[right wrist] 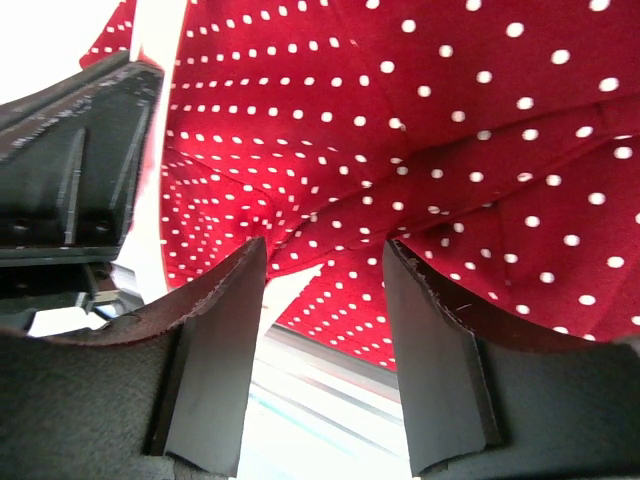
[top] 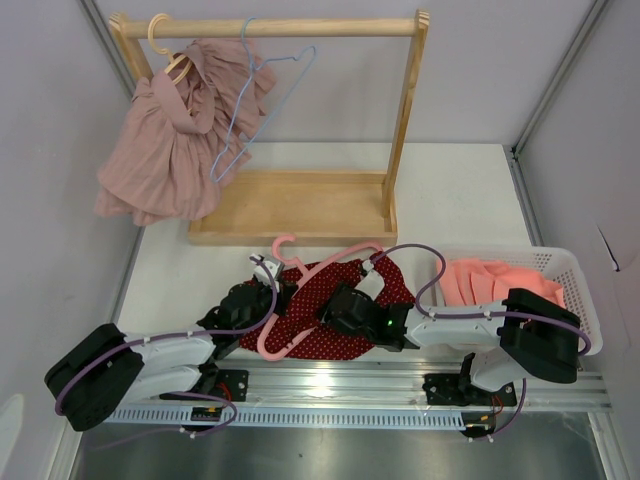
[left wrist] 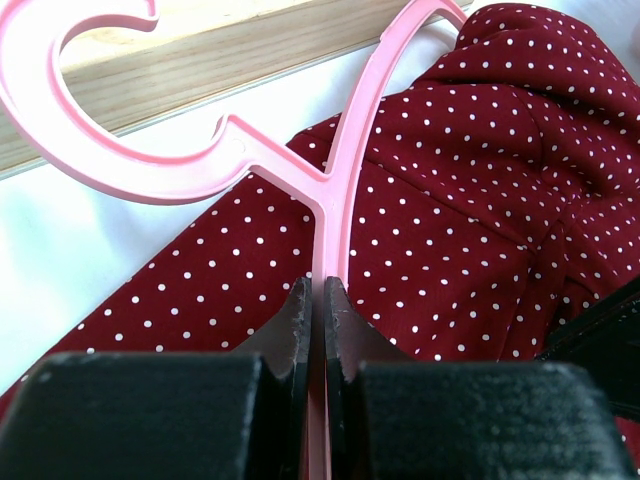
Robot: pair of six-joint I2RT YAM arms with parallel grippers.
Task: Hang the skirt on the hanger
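Observation:
The skirt (top: pixel 345 325), dark red with white dots, lies crumpled on the table near the front edge. A pink plastic hanger (top: pixel 298 268) rests across it, hook toward the wooden rack. My left gripper (top: pixel 266 300) is shut on the hanger's straight bar (left wrist: pixel 340 170) just below the hook, above the skirt (left wrist: pixel 470 200). From the right, my right gripper (top: pixel 337 303) is pushed in against the skirt. Its jaws (right wrist: pixel 325 262) stand open, with a fold of the skirt (right wrist: pixel 400 120) hanging just at the fingertips. The black left gripper (right wrist: pixel 70 170) shows close by.
A wooden clothes rack (top: pixel 290 205) stands behind, with a pink dress (top: pixel 165 140) on a hanger and a blue wire hanger (top: pixel 255 100) on its rail. A white basket (top: pixel 575 290) holding a coral garment (top: pixel 495 280) sits at the right. An aluminium rail (top: pixel 350 385) runs along the front.

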